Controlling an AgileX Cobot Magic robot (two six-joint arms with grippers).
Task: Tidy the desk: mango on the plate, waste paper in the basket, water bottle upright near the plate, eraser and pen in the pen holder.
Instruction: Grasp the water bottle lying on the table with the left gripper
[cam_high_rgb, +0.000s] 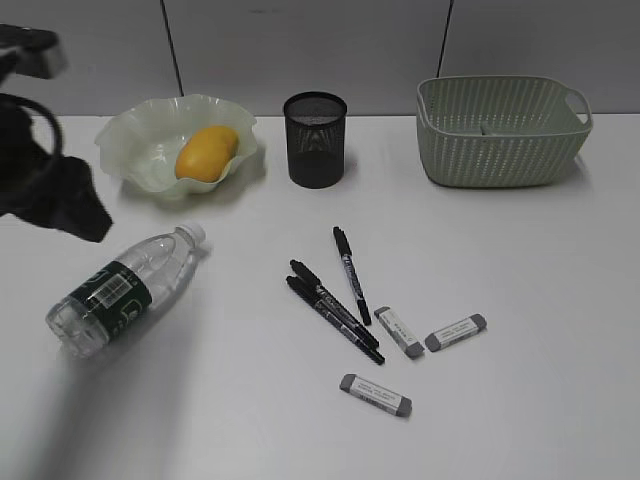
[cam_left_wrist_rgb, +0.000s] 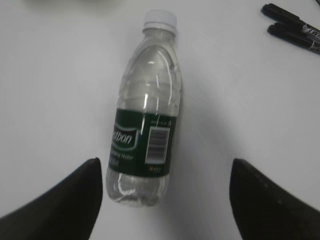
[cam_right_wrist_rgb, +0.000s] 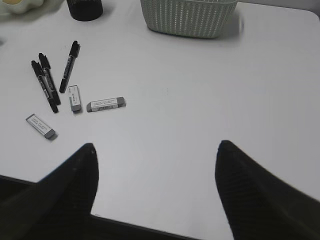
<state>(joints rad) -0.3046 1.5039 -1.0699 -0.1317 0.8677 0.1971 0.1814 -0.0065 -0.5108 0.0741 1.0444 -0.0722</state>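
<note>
White desk (cam_high_rgb: 560, 330) seen at a slant from the front. At the rear left, the mango (cam_high_rgb: 207, 153) lies in the wavy-rimmed plate (cam_high_rgb: 135, 135); the mesh pen holder (cam_high_rgb: 315, 139) stands just right of the plate, and the woven basket (cam_high_rgb: 500, 130) stands at the rear right, something small and pale showing inside it. The bottle (cam_high_rgb: 125, 287) lies on its side at the front left, cap (cam_left_wrist_rgb: 160, 18) pointing toward the plate, green label near its base. Three black pens (cam_high_rgb: 335, 310) lie near the desk's middle, two side by side and touching, the third just right of them. Three grey-tipped erasers (cam_high_rgb: 399, 332) lie close to the pens' front ends, each apart from the others. Left gripper (cam_left_wrist_rgb: 167, 200): jaws wide apart, hanging above the bottle's base end with one finger on either side, gripping nothing. Right gripper (cam_right_wrist_rgb: 155, 190): jaws wide apart over bare desk at the front right, well away from pens and erasers, holding nothing
</note>
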